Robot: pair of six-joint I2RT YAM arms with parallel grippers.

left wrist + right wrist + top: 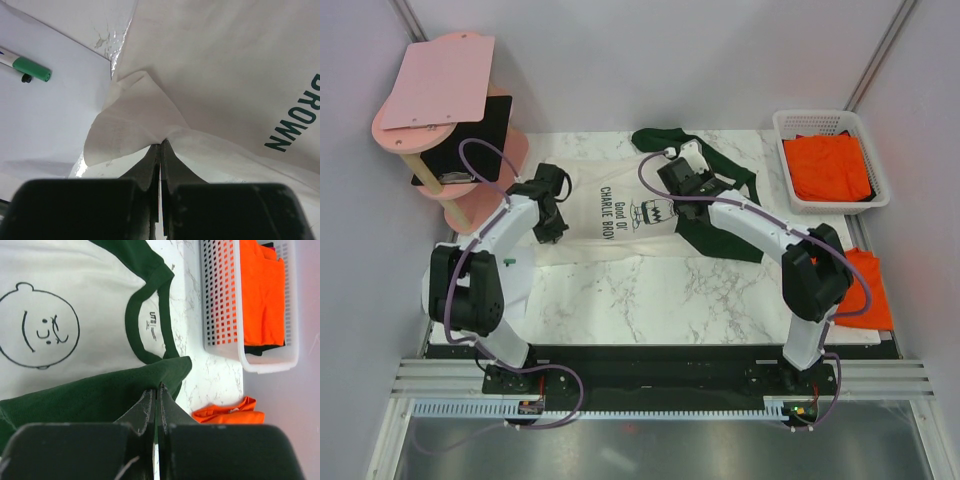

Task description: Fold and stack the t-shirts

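Pinches at both ends of the cream-white t-shirt point(620, 215) — left gripper point(160, 146) clamps the hem point(130, 120), right gripper point(156, 391) the green sleeve point(100, 395).

Robot test cell in a lab. Evidence: two arms, left point(510, 225) and right point(760, 228), bolted to a black base plate point(650, 362) with aluminium rails point(650, 385) at 6 o'clock. Purple cables point(641, 178) loop along both arms. Plain white partition walls point(670, 60) with metal corner posts point(880, 50) enclose a marble-print desk point(650, 290). Staged items: pink stand point(435, 85) at 10 o'clock, white basket point(820, 117) at 2 o'clock.
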